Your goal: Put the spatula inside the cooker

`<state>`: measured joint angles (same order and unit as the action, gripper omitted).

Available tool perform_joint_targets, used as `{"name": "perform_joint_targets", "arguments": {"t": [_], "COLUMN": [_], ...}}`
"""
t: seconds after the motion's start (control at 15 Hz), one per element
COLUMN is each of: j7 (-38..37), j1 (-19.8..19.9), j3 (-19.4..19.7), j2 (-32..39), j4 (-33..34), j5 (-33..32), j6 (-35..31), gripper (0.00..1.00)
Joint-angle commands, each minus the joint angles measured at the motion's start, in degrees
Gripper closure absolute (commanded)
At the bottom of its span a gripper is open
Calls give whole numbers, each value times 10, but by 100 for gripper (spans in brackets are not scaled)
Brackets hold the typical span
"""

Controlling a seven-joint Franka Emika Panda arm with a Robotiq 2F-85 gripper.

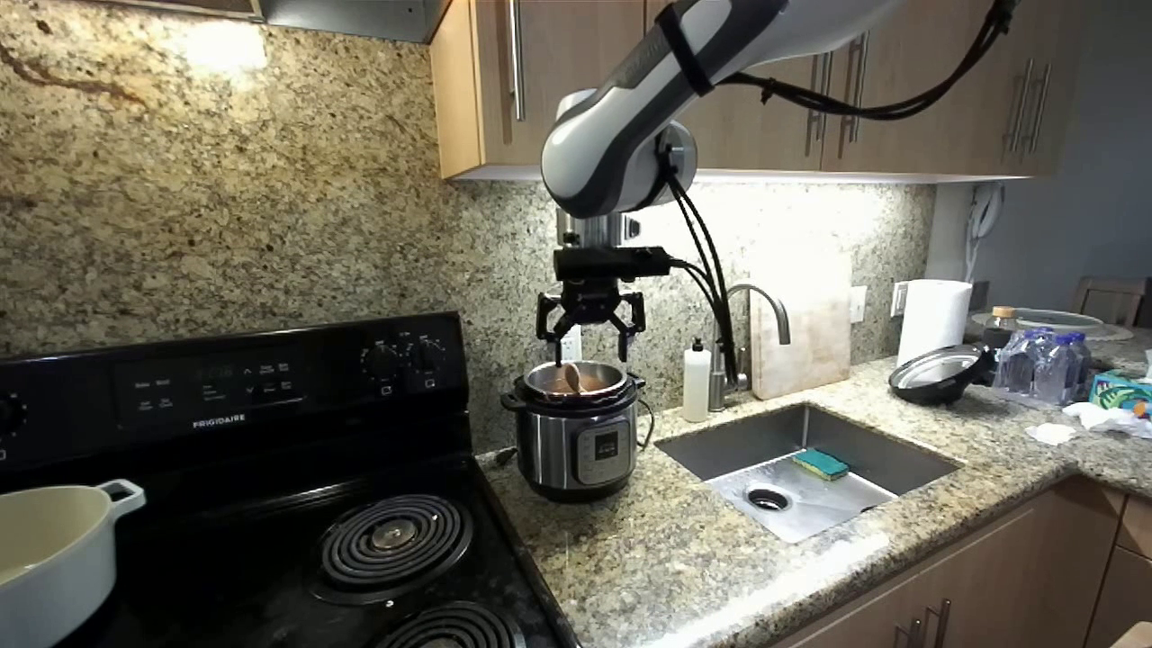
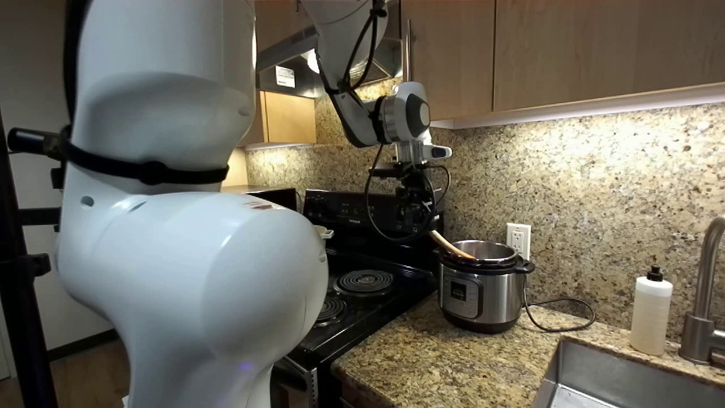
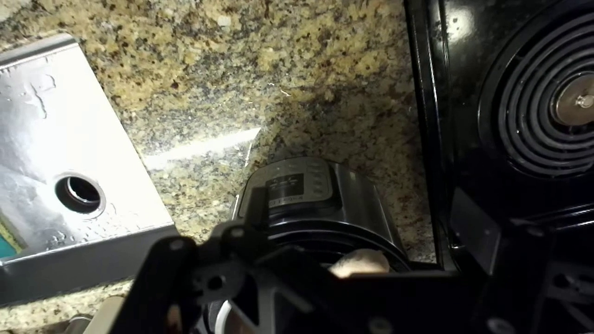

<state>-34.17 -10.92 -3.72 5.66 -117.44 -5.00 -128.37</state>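
The steel cooker (image 1: 540,450) with black rim and base stands upright on the counter between stove and sink; it also shows in an exterior view (image 2: 504,289) and in the wrist view (image 3: 366,199). The light-brown wooden spatula (image 1: 572,378) leans at the cooker's mouth, its lower part inside. Its upper end sticks out over the rim in an exterior view (image 2: 450,245). The wrist view shows only a pale rounded end of the spatula (image 3: 362,261). My gripper (image 1: 590,349) is above the cooker, fingers spread wide with nothing between them; the spatula's upper end is close below one fingertip.
A black stove (image 1: 270,540) carries a white pot (image 1: 67,558) with a handle. A sink (image 1: 720,450) with a sponge (image 1: 821,463), a soap bottle (image 1: 697,382) and a faucet (image 1: 774,310) lie beyond the cooker. Wooden cupboards (image 1: 576,72) hang above, near the arm.
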Motion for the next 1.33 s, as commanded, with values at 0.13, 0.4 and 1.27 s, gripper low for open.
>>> {"name": "perform_joint_targets", "arguments": {"t": [0.13,0.4,1.27], "j7": [-44,-70,66], "j1": [15,32,84], "j3": [-5,-6,-5], "j2": [-75,-120,-259], "j4": [-93,-140,-266], "j5": [-27,-45,-12], "j6": [-43,-35,-42], "gripper": [0,0,0]}}
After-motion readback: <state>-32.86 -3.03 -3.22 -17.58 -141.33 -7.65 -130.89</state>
